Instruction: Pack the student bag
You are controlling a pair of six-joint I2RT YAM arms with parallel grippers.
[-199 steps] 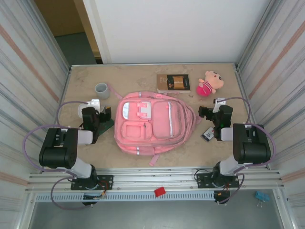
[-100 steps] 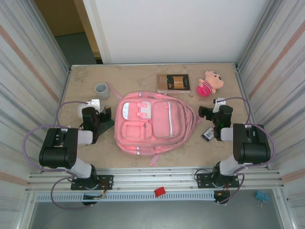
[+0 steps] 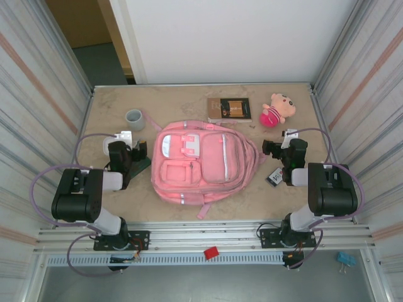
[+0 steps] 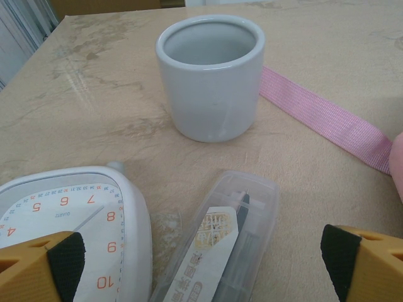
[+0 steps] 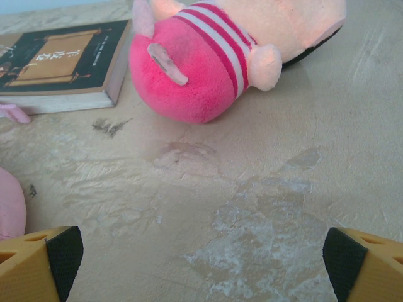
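Observation:
The student bag (image 3: pixel 201 160), a large pink backpack, lies flat in the middle of the table with its front pockets up. One of its pink straps (image 4: pixel 327 119) runs past a grey cup. My left gripper (image 3: pixel 128 150) rests low at the bag's left side, open (image 4: pixel 201 264) over a clear pen case (image 4: pixel 230 242) without touching it. My right gripper (image 3: pixel 280 146) sits at the bag's right side, open (image 5: pixel 201 258) above bare tabletop, with the bag's edge (image 5: pixel 9 211) at its left.
A grey cup (image 4: pixel 211 75) stands ahead of the left gripper, and a white clock (image 4: pixel 69 226) lies at its left. A dark book (image 5: pixel 60 63) and a pink plush doll (image 5: pixel 208 56) lie ahead of the right gripper. A small dark card (image 3: pixel 275 177) lies by the right arm.

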